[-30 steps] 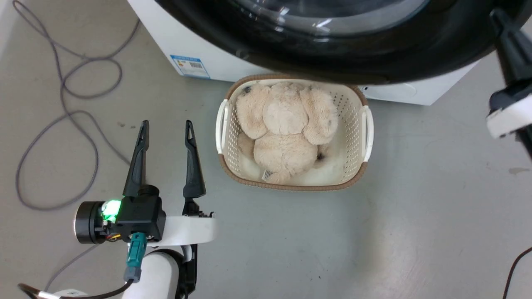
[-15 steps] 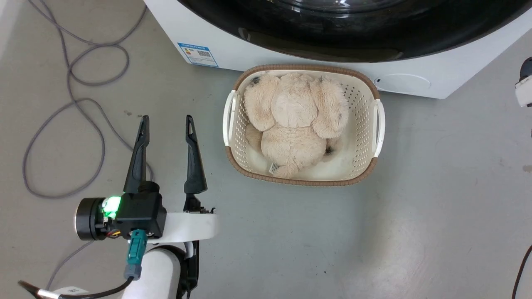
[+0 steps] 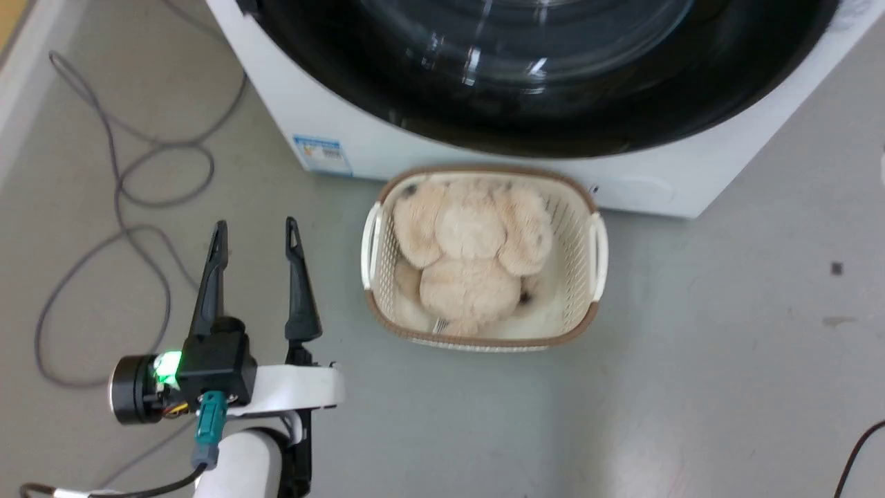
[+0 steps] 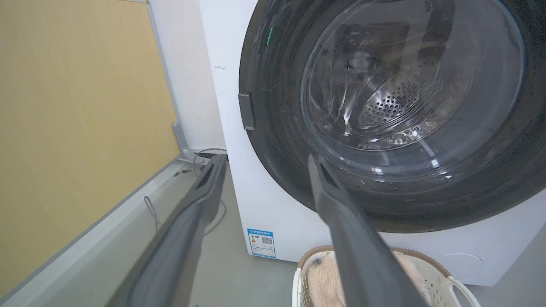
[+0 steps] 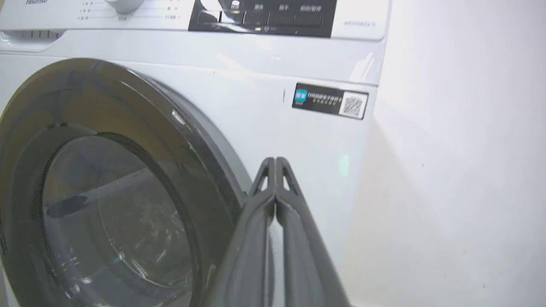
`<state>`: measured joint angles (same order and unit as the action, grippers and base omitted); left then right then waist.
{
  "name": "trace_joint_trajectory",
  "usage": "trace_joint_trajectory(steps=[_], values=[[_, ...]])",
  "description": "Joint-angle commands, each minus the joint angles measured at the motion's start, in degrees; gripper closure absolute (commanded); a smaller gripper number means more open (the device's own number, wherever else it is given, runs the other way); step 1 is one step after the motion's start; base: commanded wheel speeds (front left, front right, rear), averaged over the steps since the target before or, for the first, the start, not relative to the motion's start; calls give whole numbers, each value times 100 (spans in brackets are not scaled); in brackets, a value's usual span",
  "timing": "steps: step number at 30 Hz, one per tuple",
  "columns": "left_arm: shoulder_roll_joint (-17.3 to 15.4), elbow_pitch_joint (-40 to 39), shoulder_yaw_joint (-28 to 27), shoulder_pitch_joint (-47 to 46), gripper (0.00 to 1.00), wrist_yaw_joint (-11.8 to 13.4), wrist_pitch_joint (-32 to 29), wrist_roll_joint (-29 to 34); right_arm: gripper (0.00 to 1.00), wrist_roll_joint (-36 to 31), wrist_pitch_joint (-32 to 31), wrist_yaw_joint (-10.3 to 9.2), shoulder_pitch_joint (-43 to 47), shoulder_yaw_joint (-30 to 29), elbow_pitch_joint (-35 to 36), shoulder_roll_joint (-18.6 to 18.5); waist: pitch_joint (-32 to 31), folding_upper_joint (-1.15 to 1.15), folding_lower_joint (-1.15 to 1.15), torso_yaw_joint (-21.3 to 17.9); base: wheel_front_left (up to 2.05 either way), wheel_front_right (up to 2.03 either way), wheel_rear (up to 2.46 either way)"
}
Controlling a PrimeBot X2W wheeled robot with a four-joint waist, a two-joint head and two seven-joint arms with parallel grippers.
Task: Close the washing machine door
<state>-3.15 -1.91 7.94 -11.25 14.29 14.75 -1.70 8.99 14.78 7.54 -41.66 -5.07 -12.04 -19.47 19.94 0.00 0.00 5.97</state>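
Observation:
The washing machine door [image 3: 387,97], black-rimmed with a clear glass bowl, lies flat against the front of the white washing machine [image 3: 332,131]; I cannot tell whether it is latched. In the left wrist view the door [image 4: 281,140] fills the machine's front, with the steel drum visible through the glass. My left gripper [image 3: 256,223] hangs open and empty over the floor, left of the basket and apart from the door. My right gripper [image 5: 275,161] is shut on nothing. Its joined tips point at the white front panel just right of the door's rim [image 5: 204,162].
A white basket [image 3: 599,238] holding a beige plush toy [image 3: 470,263] stands on the floor directly before the machine. A grey cable [image 3: 124,200] loops on the floor at left. A wall [image 5: 460,170] stands behind the machine, and a yellow wall [image 4: 76,106] to its left.
The door, which overhung the basket a second ago, now lies against the machine's front. The right gripper has drawn out of the head view's right edge. The head camera has shifted; the left gripper stays open.

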Motion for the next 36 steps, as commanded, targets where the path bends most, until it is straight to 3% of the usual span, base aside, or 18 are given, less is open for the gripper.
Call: trace_joint_trajectory(steps=[1, 9, 15, 16, 17, 18, 28, 36], values=[[-46, 33, -50, 92, 0, -33, 25, 3, 100, -200, 22, -5, 268, -129, 367, 207, -307, 0, 0, -141, 0, 0, 0], [-109, 175, -208, 417, 0, -80, 25, 40, 100, -598, 22, -5, 1372, -263, 1839, 975, -936, 0, 0, -338, 0, 0, 0], [-123, 282, -257, 701, 0, -86, 25, 62, 100, -608, 22, -5, 2298, -17, 1986, 1272, -1314, 0, 0, -404, 0, 0, 0], [-137, 282, -247, 742, 0, -88, 25, 89, 69, -593, 22, -5, 2439, 13, 1958, 1321, -1372, 0, 0, -405, 0, 0, 0], [-142, 282, -240, 785, 0, -89, 25, 101, 25, -561, 22, -5, 2580, 12, 1958, 1385, -1430, 0, 0, -406, 0, 0, 0], [-152, 279, -227, 826, 0, -93, 25, 117, 0, -564, 22, -5, 2736, 32, 1953, 1434, -1486, 0, 0, -406, 0, 0, 0], [-184, 220, -121, 1146, 0, -154, 25, 124, 0, -407, 22, -5, 3931, 20, 1479, 1654, -1834, 0, 0, -399, 0, 0, 0], [-208, 232, -91, 1256, 0, -161, 25, 129, 0, -262, 22, -5, 4330, 169, 1367, 1658, -1889, 0, 0, -388, 0, 0, 0]])
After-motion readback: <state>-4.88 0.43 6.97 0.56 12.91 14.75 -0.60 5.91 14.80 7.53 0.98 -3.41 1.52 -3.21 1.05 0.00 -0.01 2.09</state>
